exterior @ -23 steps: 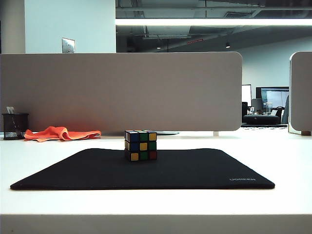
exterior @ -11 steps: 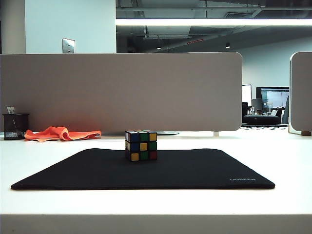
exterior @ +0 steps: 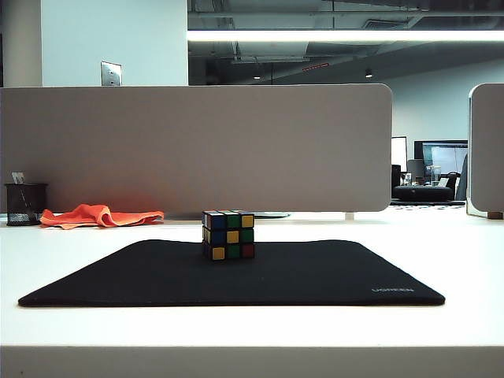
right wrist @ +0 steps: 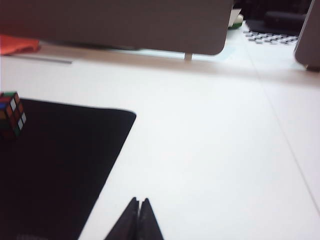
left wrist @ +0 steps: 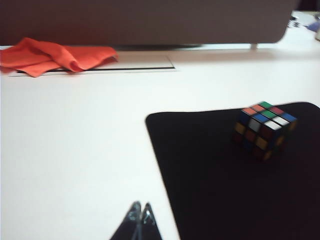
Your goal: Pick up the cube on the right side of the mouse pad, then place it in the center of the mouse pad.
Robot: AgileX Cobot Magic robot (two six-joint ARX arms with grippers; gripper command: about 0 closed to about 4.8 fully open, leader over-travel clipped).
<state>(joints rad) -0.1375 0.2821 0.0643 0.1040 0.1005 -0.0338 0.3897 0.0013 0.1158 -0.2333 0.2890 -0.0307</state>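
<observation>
The cube (exterior: pixel 227 235) with mixed coloured stickers stands on the black mouse pad (exterior: pixel 315 276), near the pad's far edge and about at its middle across. It also shows in the left wrist view as the cube (left wrist: pixel 264 129) on the mouse pad (left wrist: pixel 225 190), and in the right wrist view as the cube (right wrist: pixel 11 114) on the mouse pad (right wrist: pixel 60 165). My left gripper (left wrist: pixel 140 206) is shut and empty over the white table beside the pad's left edge. My right gripper (right wrist: pixel 139 200) is shut and empty over the table off the pad's right edge. Neither gripper appears in the exterior view.
An orange cloth (exterior: pixel 98 215) lies at the back left beside a black mesh pen cup (exterior: pixel 24 204). A grey partition (exterior: pixel 197 150) closes off the far side of the white table (exterior: pixel 457 252). A second panel (exterior: pixel 486 150) stands at the far right.
In the exterior view the cube and the pad have stayed where they were. No arm shows in any exterior frame.
</observation>
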